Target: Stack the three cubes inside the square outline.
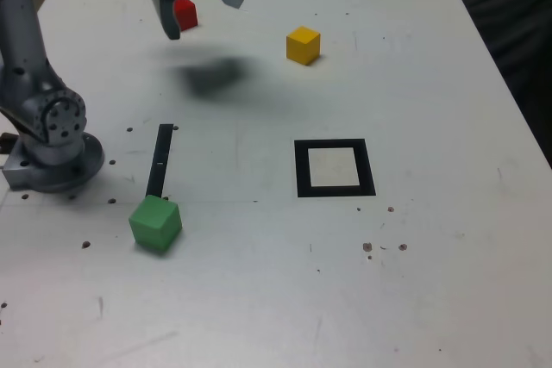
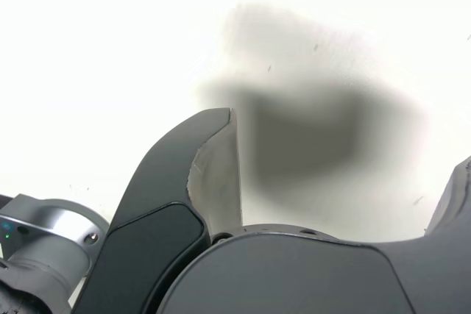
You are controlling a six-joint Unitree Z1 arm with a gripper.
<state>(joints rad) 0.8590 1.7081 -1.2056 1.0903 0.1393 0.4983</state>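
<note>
Gripper [image 1: 197,8], a dark grey two-fingered claw, hangs above the far left part of the white table [image 1: 259,299] in the exterior view, its jaws spread wide and nothing held between them. A small matte red cube [image 1: 185,13] shows through the gap between the fingers, sitting on the table beyond them; the gripper's dark shadow falls on the surface nearer the camera. A small matte yellow cube [image 1: 303,45] rests to the exterior view's right of the red one, well apart from it. A small matte green cube [image 1: 156,223] sits near the front left, just beside the near end of a thin black strip [image 1: 159,159]. The flat black square outline [image 1: 335,167] with its white centre lies right of the strip, with no cube in it. The arm's grey base [image 1: 52,148] stands at the left edge.

The wrist view shows none of the cubes: one curved finger [image 2: 199,174], part of the other at the right edge, the arm's base, bare white table and the blurred shadow, confirming the wide, empty jaws.
</note>
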